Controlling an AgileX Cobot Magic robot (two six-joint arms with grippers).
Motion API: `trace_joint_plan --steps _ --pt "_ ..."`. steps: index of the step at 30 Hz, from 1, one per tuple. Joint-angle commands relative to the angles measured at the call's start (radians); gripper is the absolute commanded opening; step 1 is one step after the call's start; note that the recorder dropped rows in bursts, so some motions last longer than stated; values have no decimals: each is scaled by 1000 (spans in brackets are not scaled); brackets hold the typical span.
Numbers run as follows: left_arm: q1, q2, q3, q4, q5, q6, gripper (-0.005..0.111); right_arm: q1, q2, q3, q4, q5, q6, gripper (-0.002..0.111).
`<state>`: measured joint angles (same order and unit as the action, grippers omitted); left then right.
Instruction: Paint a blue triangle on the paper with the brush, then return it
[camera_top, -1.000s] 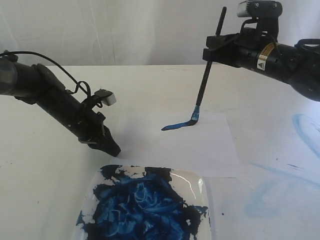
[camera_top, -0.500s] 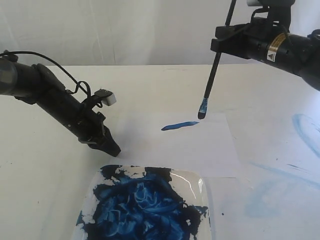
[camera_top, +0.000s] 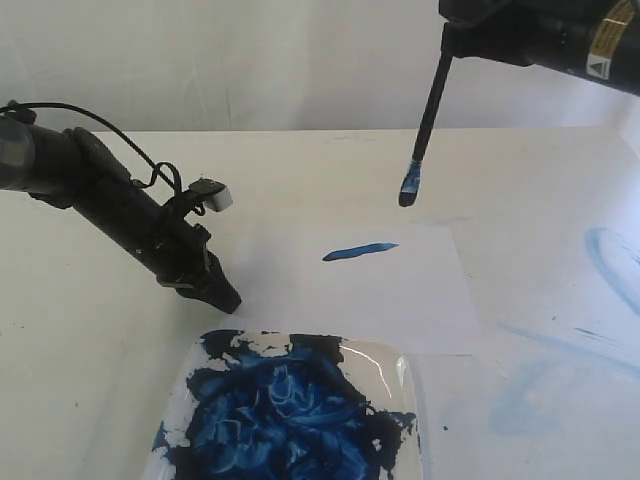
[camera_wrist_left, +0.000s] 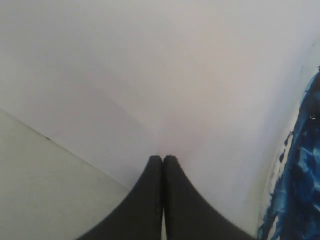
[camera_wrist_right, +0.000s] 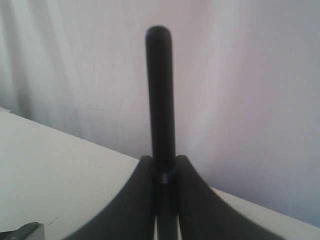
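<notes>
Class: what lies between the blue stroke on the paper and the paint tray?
Only bare white paper; nothing sits between the blue stroke and the paint tray, as the exterior view shows.

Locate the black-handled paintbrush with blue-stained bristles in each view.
Exterior view: upper right, black-handled paintbrush hanging tip-down, clear of the white paper sheet.
Left wrist view: not in it.
Right wrist view: centre, the paintbrush upright between the jaws.
Shared landmark: cream tabletop, in all three.
</notes>
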<state>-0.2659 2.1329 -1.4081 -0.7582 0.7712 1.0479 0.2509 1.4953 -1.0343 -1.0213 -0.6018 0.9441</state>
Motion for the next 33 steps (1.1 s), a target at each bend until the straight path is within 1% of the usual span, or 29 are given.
trace_joint_plan --steps 1,12,18,23,29,33 --pt "-3 7 3 12 4 -1 0 -3 -106 50 -96 -43 77 0" --pt "-3 7 3 12 4 -1 0 -3 -264 209 -176 -278 139 0" --pt "-3 7 3 12 2 -1 0 -3 -292 218 -227 -345 139 0" --pt "-3 7 3 12 2 -1 0 -3 -299 218 -231 -465 139 0" --pt "-3 7 3 12 2 2 0 -3 -299 218 -238 -449 136 0" --pt "-3 7 3 12 2 2 0 -3 -299 218 -232 -469 142 0"
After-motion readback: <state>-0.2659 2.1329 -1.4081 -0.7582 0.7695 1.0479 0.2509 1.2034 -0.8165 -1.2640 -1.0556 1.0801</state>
